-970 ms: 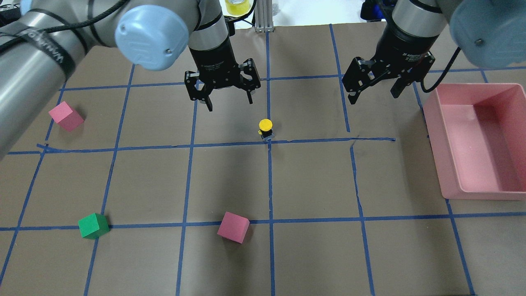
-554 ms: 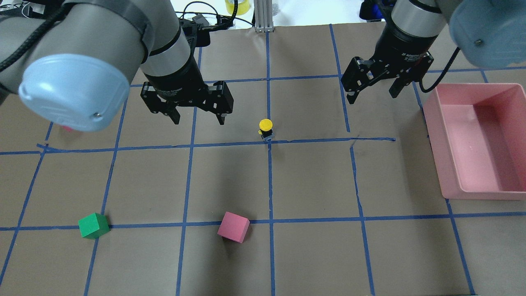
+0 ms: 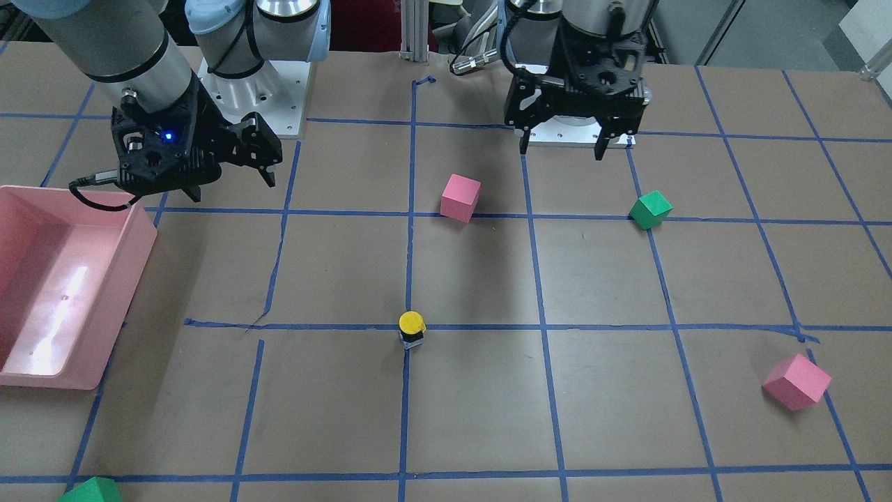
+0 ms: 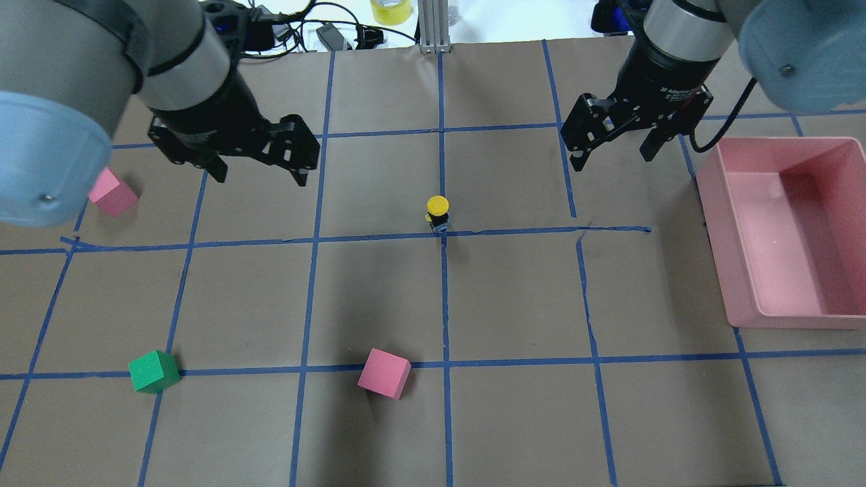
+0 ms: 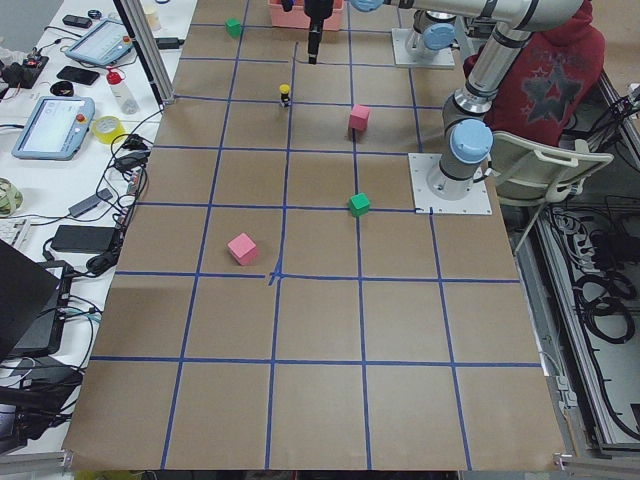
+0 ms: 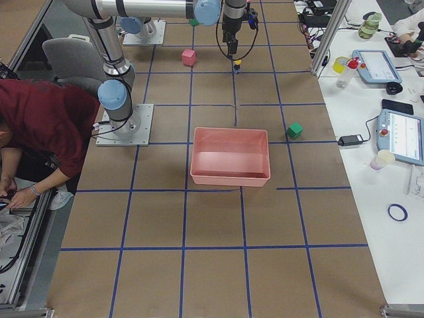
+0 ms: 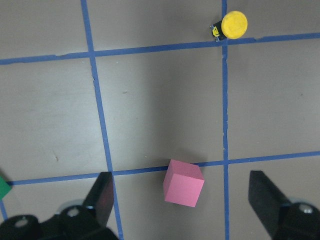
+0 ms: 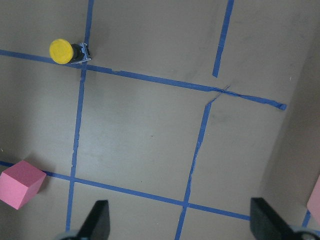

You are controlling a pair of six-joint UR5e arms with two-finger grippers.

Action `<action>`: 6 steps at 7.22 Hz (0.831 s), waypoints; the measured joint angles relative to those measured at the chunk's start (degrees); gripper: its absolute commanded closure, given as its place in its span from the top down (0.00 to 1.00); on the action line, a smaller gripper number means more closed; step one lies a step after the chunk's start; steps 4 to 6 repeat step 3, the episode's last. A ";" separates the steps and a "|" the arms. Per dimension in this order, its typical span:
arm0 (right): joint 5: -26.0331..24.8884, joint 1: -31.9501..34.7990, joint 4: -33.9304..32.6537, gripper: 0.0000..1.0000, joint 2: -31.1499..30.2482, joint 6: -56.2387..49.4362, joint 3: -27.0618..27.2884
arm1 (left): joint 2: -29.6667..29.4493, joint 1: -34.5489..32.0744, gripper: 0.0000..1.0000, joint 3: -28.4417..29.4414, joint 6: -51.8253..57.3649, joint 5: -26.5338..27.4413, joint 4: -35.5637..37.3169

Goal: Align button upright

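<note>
Button (image 4: 438, 211) standing cap-up on worktop (image 4: 514, 291), between your two finger pairs, well apart from both. Left fingers (image 4: 300, 174) and right fingers (image 4: 576, 161) hanging spread, gripping nothing. Alignment appearing done; nothing remaining.

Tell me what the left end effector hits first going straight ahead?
Likely the pink cube, centred between the left end effector's fingers in the wrist view; otherwise the table beside it. Depth is unclear.

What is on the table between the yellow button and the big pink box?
Nothing but blue tape lines on brown paper; the overhead view shows that stretch from the button to the pink box bare.
</note>
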 measured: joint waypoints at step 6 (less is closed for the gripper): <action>-0.06 -0.02 0.00 1.00 0.00 -0.05 0.00 | 0.04 3.21 1.00 1.41 1.82 -0.37 -2.11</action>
